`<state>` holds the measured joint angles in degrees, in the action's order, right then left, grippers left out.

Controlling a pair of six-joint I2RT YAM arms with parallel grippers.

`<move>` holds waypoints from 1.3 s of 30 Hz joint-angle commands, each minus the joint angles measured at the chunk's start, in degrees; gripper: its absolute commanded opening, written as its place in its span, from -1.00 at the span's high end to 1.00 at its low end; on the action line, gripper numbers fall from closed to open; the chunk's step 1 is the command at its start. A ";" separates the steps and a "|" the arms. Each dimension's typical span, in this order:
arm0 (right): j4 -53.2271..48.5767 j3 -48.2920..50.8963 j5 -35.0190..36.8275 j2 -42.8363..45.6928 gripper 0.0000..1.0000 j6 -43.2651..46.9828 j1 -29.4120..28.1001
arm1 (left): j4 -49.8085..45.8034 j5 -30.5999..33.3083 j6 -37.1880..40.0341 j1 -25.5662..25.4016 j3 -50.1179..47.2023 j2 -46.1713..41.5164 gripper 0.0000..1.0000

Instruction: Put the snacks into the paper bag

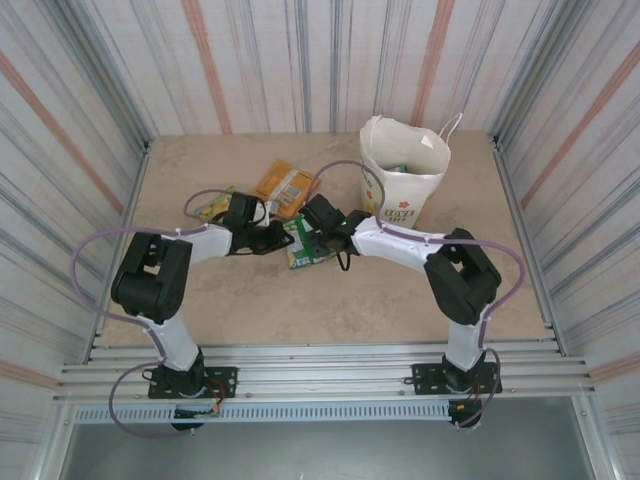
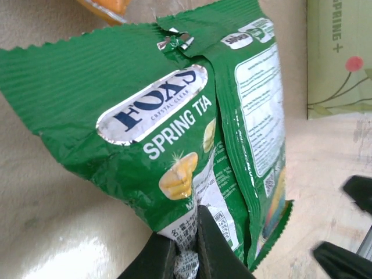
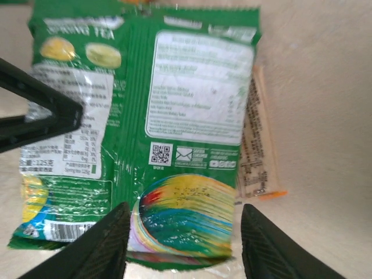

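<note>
One green FOX'S snack packet lies mid-table. My left gripper (image 2: 187, 232) is shut on the left side edge of the face-up "Spring Tea" packet (image 2: 128, 116). The packet (image 3: 195, 110) lies label-side up, and my right gripper (image 3: 183, 232) stands open with a finger on each side of its near end. In the top view the left gripper (image 1: 272, 238) and right gripper (image 1: 318, 230) meet at this packet. An orange packet lies behind it, and a yellow-green one (image 1: 212, 207) sits to the left. The paper bag (image 1: 405, 175) stands upright at the back right.
A green item (image 1: 400, 168) shows inside the bag's open mouth. An orange-edged packet (image 3: 258, 145) pokes out from under the green one. The left arm's black fingers (image 3: 40, 116) reach in at the left of the right wrist view. Striped walls enclose the table.
</note>
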<state>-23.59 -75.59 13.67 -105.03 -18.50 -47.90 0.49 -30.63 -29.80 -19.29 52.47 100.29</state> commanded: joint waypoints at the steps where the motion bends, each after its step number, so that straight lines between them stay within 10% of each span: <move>1: 2.22 0.95 1.73 7.01 -0.11 3.46 -0.71 | -6.18 1.32 5.93 -0.73 2.41 -5.13 0.91; 13: 11.36 8.82 -3.38 23.94 -0.20 9.20 0.97 | -11.07 -5.26 18.18 -1.09 4.40 -19.46 0.96; 39: 28.11 22.95 -47.11 44.13 -0.33 2.23 20.11 | 3.10 -25.15 25.23 -4.69 12.97 -30.83 1.00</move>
<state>0.95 -53.67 -26.33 -61.76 -13.17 -28.73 -1.56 -52.56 -4.54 -23.29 62.63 70.17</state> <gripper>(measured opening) 0.664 0.105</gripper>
